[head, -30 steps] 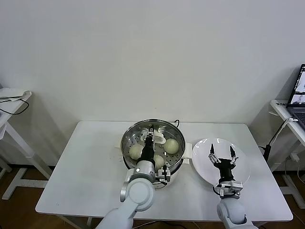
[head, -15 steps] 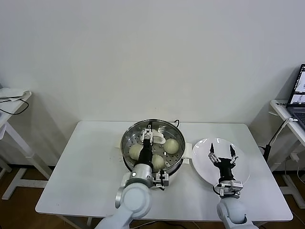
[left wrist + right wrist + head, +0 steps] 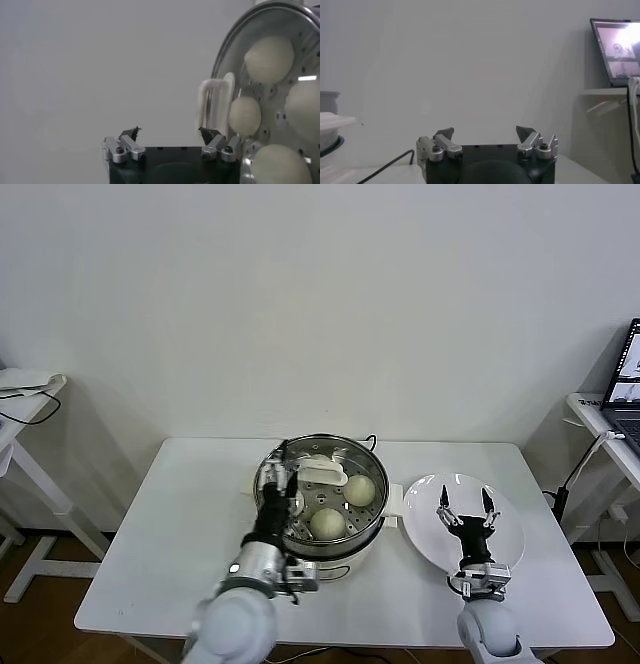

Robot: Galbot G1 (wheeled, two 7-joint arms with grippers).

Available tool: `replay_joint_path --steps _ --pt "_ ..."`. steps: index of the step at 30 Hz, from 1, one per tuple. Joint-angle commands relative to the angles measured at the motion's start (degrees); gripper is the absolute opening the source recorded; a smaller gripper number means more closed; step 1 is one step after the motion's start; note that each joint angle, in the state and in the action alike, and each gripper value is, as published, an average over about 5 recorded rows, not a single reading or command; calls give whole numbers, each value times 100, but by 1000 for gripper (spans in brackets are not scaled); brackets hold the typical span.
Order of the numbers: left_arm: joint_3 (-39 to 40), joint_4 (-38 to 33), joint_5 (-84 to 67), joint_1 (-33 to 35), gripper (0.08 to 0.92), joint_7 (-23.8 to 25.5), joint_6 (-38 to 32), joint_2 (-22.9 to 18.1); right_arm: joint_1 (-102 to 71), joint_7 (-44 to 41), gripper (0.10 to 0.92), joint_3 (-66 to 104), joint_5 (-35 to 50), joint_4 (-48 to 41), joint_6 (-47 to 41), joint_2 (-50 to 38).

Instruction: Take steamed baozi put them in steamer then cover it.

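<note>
The steamer (image 3: 345,546) stands mid-table with the glass cover (image 3: 322,474) lying on it, white handle (image 3: 215,102) up. Through the glass I see several pale steamed baozi (image 3: 269,57), among them one at the right (image 3: 360,489) and one in front (image 3: 327,524). My left gripper (image 3: 280,474) hovers open over the steamer's left rim, just beside the handle, nothing between its fingers (image 3: 170,132). Over the white plate, my right gripper (image 3: 465,502) is parked, open and empty (image 3: 485,131).
An empty white plate (image 3: 505,534) lies right of the steamer on the white table (image 3: 180,524). A laptop (image 3: 630,374) sits on a side table at the far right, and another side table (image 3: 25,384) stands at the far left.
My left gripper has opened, let go of the cover's handle and moved left to the steamer's rim. The cover stays on the pot. The right arm has not moved.
</note>
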Motion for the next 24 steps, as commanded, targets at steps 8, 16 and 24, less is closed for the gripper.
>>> replay_joint_path --steps 8,16,24 --pt "-3507 1376 -7841 959 823 -1986 -3051 151 -388 -437 823 94 567 557 -261 -91" --pt "-3425 1543 -8029 1161 823 -1540 -3190 -35 -515 -414 823 197 591 742 -322 -90" --pt "-3373 1782 -7898 1229 823 -1504 -3389 -52 -715 -413 823 292 526 820 -295 -125"
